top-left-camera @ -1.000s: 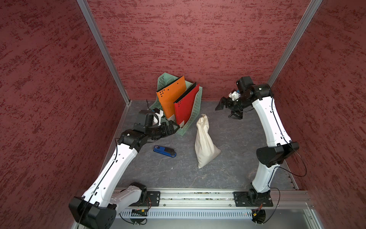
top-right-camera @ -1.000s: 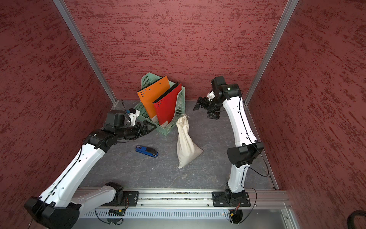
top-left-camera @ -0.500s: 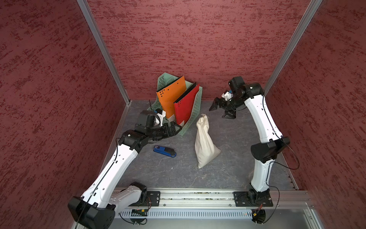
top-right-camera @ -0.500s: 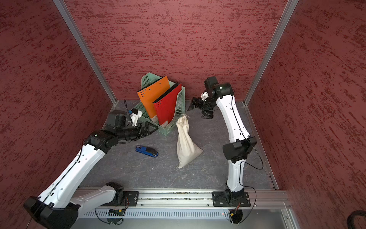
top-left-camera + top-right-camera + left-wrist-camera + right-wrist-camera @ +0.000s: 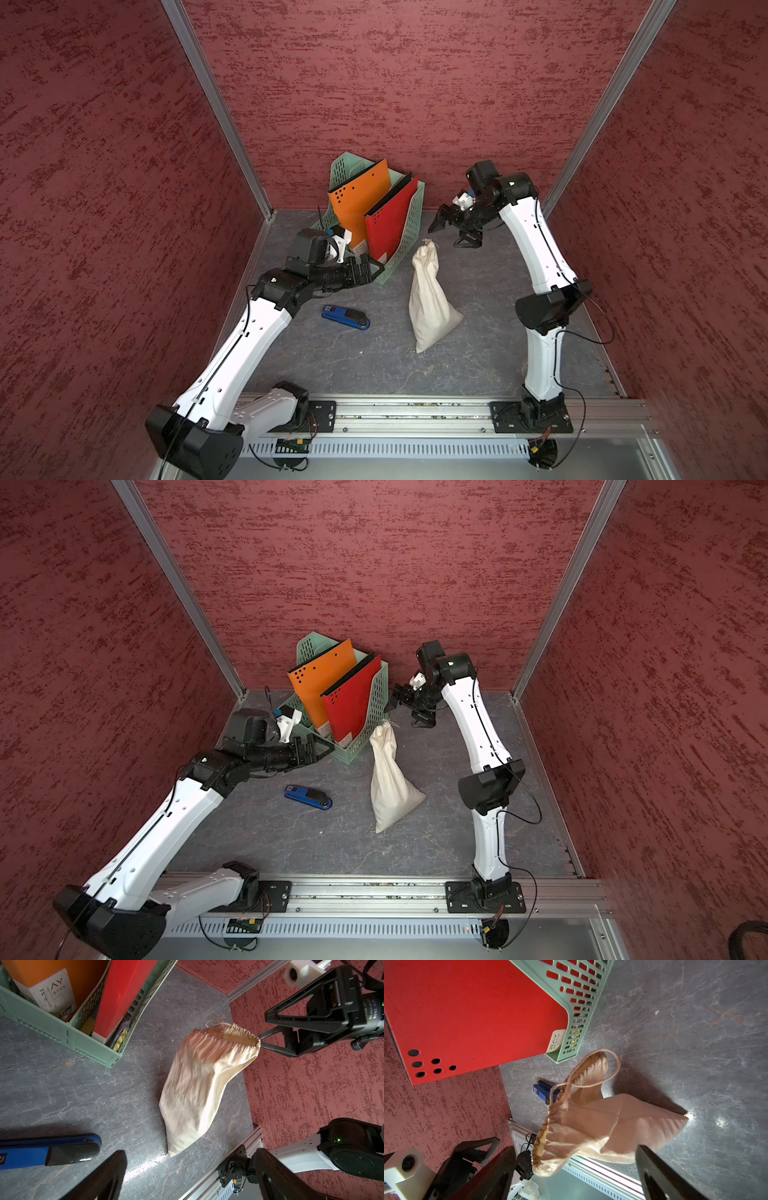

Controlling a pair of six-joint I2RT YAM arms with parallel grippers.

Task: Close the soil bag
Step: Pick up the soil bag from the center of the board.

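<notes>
Bag (image 5: 430,299) neck half-gathered, cord (image 5: 619,1065) loop free. My right claw (image 5: 446,237) near it, left claw (image 5: 374,269) by rack (image 5: 409,232), both apart, empty. Pinch loop only, pull straight; left should pin neck.

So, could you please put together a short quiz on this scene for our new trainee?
1. True or false: the soil bag stands beside the green file rack, with its gathered mouth partly open.
2. What lies on the table between the left arm and the bag? A) a blue device B) a yellow cup C) a pair of scissors
3. Fill in the gap: the right hand, near the bag's neck, has its jaws ___.

Key: 1 true; 2 A; 3 open.
</notes>
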